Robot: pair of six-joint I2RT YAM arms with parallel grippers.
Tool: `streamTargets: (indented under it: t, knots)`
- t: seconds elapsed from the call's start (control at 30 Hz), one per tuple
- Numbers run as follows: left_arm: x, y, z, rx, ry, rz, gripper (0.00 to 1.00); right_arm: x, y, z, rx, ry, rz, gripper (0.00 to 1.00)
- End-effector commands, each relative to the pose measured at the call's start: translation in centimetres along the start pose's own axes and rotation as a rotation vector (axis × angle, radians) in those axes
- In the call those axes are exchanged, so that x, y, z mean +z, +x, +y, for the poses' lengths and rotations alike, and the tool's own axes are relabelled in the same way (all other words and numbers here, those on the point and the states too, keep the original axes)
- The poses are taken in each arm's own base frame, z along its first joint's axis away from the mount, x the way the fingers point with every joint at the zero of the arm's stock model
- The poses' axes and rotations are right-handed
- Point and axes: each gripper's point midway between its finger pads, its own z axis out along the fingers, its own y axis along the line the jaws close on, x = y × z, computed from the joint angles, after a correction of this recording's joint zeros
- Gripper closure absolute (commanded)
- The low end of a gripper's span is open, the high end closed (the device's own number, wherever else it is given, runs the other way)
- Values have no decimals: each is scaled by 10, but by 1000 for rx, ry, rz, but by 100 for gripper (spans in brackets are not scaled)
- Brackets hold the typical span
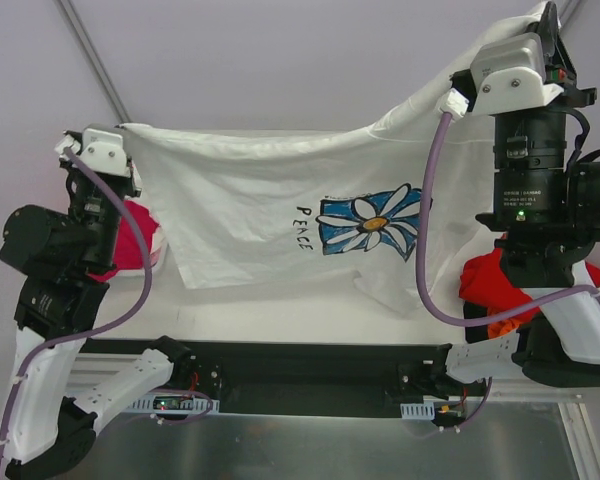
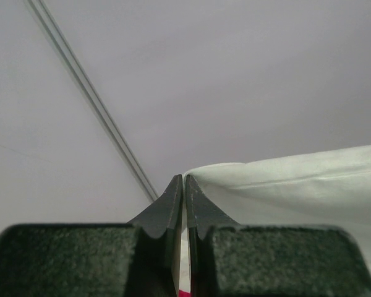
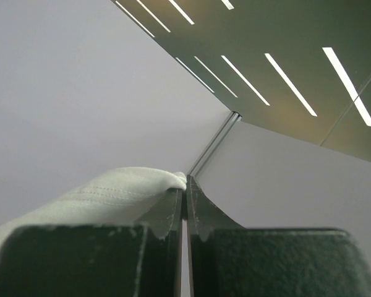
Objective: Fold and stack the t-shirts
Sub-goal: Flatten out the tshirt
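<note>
Left fingers [image 2: 178, 199]: pressed together on a corner of the white tee [image 1: 240, 190], at the upper left of the top view.
Right fingers [image 3: 177, 207]: shut tight on another edge of the tee, with a stitched hem bunched at the tips; upper right of the top view, raised nearer the camera than the left.
White tee: spread out between the two holds, its top edge slanting up to the right. A blue daisy and the word "PEACE" face the camera right of centre, the word turned sideways. Whether the lower edge touches the desk [image 1: 280, 315] cannot be told.
Pink tee [image 1: 132, 240]: bunched at the left beside the left arm, partly covered by the white tee's edge.
Red tee [image 1: 488, 280]: heaped at the right under the right arm.
Orange cloth [image 1: 500, 325]: a small bit just below the red tee.
Desk: white surface showing below the white tee.
</note>
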Motion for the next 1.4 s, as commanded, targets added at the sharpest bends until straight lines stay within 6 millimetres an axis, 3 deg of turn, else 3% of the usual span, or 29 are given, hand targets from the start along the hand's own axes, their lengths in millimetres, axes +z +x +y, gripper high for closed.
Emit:
streamTargets:
  t: [0.0,0.23,0.53,0.7,0.87,1.0,1.23,1.37]
  knots:
    - [28,9,-19,44,25,20,100,-7,14,-29,-171,34,47,99]
    - [56,37,-49,73,67,74,100,-11,26,-3,-215,-23,75,99]
    - [63,58,-63,83,79,113,100,-15,57,55,-192,-158,168,99]
    - [67,62,-63,96,66,119,100,-14,87,64,-160,-151,249,99]
    - [72,63,-66,89,65,121,100,-11,87,67,-130,-163,239,99]
    - [76,69,-70,82,68,134,100,0,101,68,-123,-150,264,99]
    - [82,77,-77,84,72,156,100,10,131,96,-80,-185,305,99]
    - [87,81,-74,90,46,163,100,15,153,88,-39,-138,345,99]
